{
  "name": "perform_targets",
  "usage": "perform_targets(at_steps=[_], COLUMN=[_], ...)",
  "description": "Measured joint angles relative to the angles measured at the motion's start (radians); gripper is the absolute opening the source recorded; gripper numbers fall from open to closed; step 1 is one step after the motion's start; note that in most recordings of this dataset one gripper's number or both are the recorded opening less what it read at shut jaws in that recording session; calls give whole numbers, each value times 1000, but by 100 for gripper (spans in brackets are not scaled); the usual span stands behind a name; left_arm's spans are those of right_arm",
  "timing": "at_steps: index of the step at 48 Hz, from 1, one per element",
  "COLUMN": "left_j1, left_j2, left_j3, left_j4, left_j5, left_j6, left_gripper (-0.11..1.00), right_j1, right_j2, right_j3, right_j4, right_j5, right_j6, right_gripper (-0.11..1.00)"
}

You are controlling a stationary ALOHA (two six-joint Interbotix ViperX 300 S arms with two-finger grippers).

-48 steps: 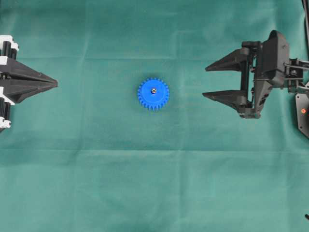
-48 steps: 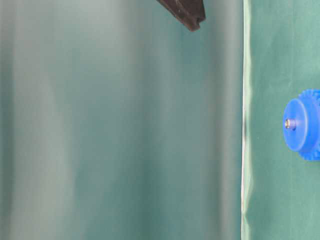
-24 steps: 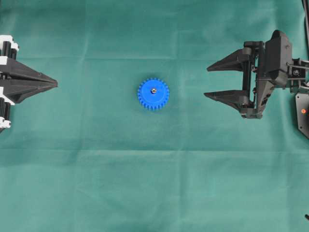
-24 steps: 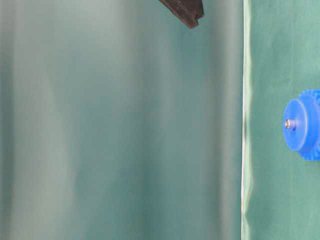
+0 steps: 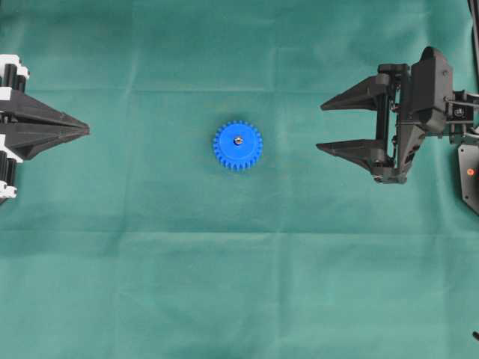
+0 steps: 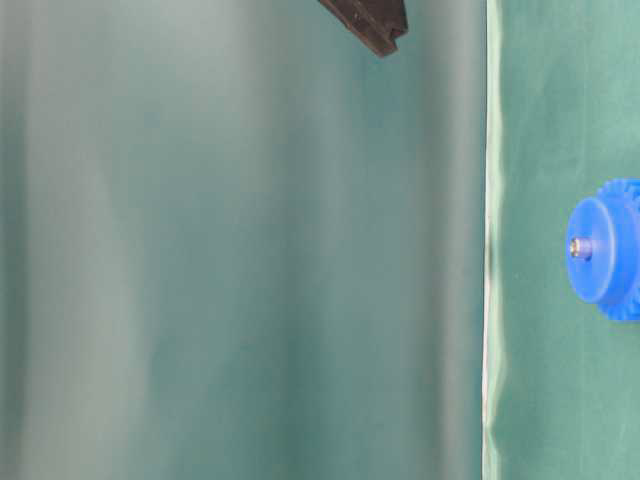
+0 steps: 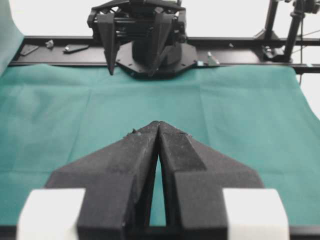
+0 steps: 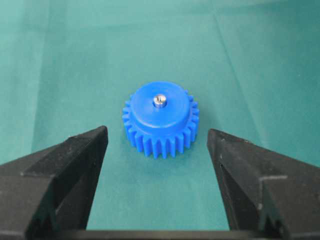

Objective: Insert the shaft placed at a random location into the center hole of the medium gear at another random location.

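Your shaft [image 5: 237, 140] sits upright in the center hole [image 8: 159, 101] of the medium gear [image 5: 237, 145]; its silvery tip pokes just above the raised hub, clear in the right wrist view and in the table-level view [image 6: 578, 247]. The gear lies flat on the green cloth [image 5: 239, 284] covering the tabletop, slightly above and left of frame centre in the overhead view, with nothing touching it. Your right gripper [image 5: 322, 127] is at the right of the overhead frame, well apart from the gear, its fingers [image 5: 346, 150] spread wide and holding nothing; in the right wrist view the gear sits between and beyond the two finger tips, with cloth showing on both sides. Your left gripper [image 5: 87, 130] is at the left edge of the overhead frame, also well apart from the gear, fingers [image 7: 140, 155] pressed together to a single point with nothing between them. In the left wrist view you see the right gripper [image 7: 135, 67] opposite at the top of the frame, in front of a black frame rail [image 7: 240, 42] at the far edge of the cloth.
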Motion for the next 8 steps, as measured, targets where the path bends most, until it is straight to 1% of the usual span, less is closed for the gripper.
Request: perform_targets(at_steps=[8], left_j1=[0], left_j2=[0], left_j3=[-2], left_j4=[0], left_j5=[0], left_j6=[0], left_gripper=[0], right_j1=[2], right_j2=[0], right_j3=[0], right_j4=[0], right_j5=[0], right_j6=[0], right_gripper=[83])
